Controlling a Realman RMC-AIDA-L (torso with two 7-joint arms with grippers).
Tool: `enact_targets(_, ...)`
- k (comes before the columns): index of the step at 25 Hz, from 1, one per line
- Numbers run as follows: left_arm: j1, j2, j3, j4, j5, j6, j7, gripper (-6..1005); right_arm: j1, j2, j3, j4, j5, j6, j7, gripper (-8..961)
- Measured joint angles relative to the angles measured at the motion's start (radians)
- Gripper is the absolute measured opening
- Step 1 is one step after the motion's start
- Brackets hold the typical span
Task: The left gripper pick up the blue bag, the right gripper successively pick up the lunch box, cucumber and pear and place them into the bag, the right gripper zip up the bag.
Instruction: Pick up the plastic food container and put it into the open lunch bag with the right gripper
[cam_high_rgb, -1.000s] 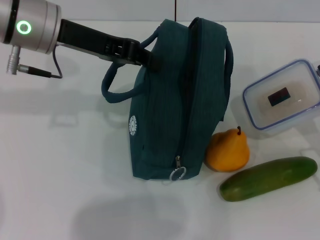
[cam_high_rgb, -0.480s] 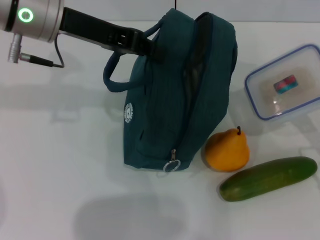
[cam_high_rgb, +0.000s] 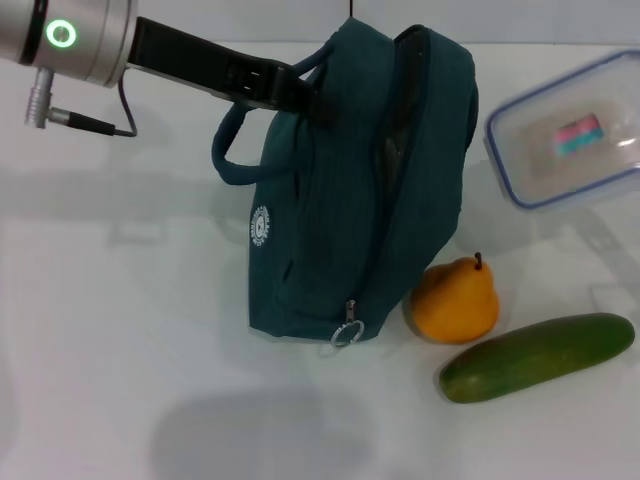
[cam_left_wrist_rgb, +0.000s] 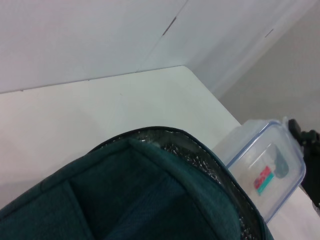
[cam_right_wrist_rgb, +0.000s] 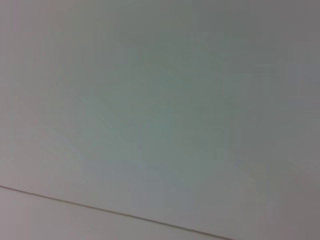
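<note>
Fingers of the left gripper (cam_high_rgb: 312, 100) are clamped on the near handle of the blue bag (cam_high_rgb: 360, 200), reaching in from the robot's left with the dark forearm and its silver, green-lit wrist joint trailing off toward the upper left corner of the head view. The bag hangs from that grip, standing on the white table (cam_high_rgb: 120, 330) with its top leaning toward the robot's right; since a second ago it has been pulled more upright and its base has shifted a little toward the left, so the zipper pull (cam_high_rgb: 347, 330) at its lower end now sits farther from the pear (cam_high_rgb: 456, 300). Its mouth is unzipped, and the left wrist view shows the silvery lining along the open rim (cam_left_wrist_rgb: 200, 155), though what lies inside is hidden. A free loop of handle (cam_high_rgb: 232, 150) droops on the bag's left side. Beyond the bag on the right, the lunch box (cam_high_rgb: 570, 130), a clear tub with a blue-rimmed lid and a small red and teal item inside, is up off the table, higher and nearer the picture's edge than a second ago. The right gripper itself is out of sight in the head view, and its wrist camera shows only blank wall. The pear rests just beside the bag's lower right corner, and the cucumber (cam_high_rgb: 537, 357) lies just in front of it, both unmoved.
</note>
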Motion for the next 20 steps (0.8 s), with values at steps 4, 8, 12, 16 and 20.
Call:
enact_targets(4, 0.000, -0.001, 0.000, 0.000, -0.002, -0.002, 0.010, 59, 0.025, 0.001, 0.000, 0.002, 0.026, -0.041, 0.020, 97)
enact_targets(8, 0.002, -0.003, 0.000, 0.000, -0.002, -0.003, 0.019, 60, 0.042, 0.001, 0.010, 0.005, 0.036, -0.066, 0.029, 97)
enact_targets(12, 0.004, -0.007, 0.000, 0.000, -0.003, -0.005, 0.023, 60, 0.063, 0.002, 0.033, 0.009, 0.037, -0.104, 0.041, 98)
enact_targets(16, 0.004, -0.009, 0.000, 0.000, -0.003, -0.006, 0.025, 60, 0.077, 0.002, 0.042, 0.009, 0.037, -0.122, 0.045, 98)
enact_targets(20, 0.001, -0.010, 0.000, 0.000, -0.003, -0.011, 0.027, 60, 0.092, 0.002, 0.061, 0.011, 0.037, -0.149, 0.048, 98)
